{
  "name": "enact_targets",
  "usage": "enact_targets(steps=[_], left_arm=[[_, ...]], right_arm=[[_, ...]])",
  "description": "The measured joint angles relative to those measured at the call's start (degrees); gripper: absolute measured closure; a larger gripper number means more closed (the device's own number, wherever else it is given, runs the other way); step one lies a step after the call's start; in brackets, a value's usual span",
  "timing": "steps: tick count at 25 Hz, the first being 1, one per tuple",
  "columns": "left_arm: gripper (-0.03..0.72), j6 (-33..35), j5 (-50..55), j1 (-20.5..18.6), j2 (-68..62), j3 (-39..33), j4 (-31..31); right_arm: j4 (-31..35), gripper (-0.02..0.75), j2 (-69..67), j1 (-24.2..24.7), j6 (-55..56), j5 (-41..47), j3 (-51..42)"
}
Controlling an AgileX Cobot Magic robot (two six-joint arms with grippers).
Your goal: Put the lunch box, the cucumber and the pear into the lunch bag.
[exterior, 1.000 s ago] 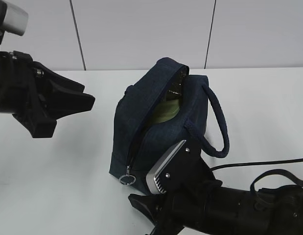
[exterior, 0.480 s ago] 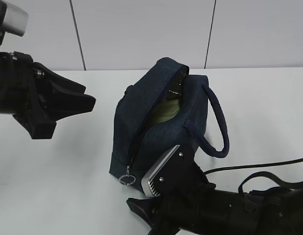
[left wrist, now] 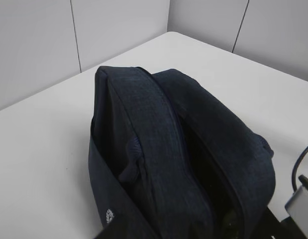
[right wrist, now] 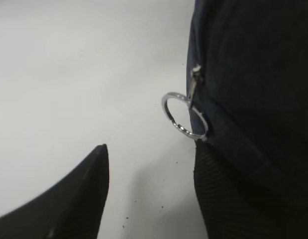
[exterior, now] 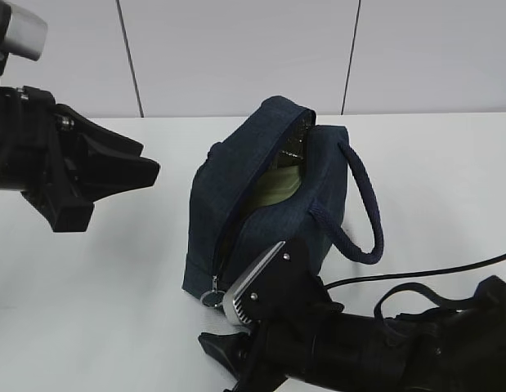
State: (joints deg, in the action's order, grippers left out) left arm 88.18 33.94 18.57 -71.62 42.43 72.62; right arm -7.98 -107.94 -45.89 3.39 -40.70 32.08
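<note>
The navy lunch bag (exterior: 261,204) stands on the white table with its zipper partly undone. A pale green lid, the lunch box (exterior: 277,186), shows inside the mouth. The cucumber and the pear are hidden. My right gripper (exterior: 228,318) is low at the bag's front corner and open, with only bare table between its fingers. In the right wrist view this right gripper (right wrist: 151,147) has its right fingertip just under the metal ring pull (right wrist: 183,117). My left gripper (exterior: 146,167) hangs to the left, apart from the bag, holding nothing. The left wrist view looks down on the lunch bag (left wrist: 158,149).
The bag's thick looped handle (exterior: 363,212) hangs off its right side. A black cable (exterior: 416,278) runs over the table behind my right arm. Grey wall panels (exterior: 236,49) stand close behind the table (exterior: 114,286).
My right gripper has slid left and nearer along the bag's front, toward the ring pull, and its jaws have spread wider. The left arm and the bag have not moved.
</note>
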Motion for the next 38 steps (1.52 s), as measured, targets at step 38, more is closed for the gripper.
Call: enact_targets(steps=[38], left_arm=[[0.449,0.0,0.18,0.0,0.0,0.0,0.0]], right_arm=[[3.21,0.287,-1.15,0.0,-0.02,3.06,4.29]])
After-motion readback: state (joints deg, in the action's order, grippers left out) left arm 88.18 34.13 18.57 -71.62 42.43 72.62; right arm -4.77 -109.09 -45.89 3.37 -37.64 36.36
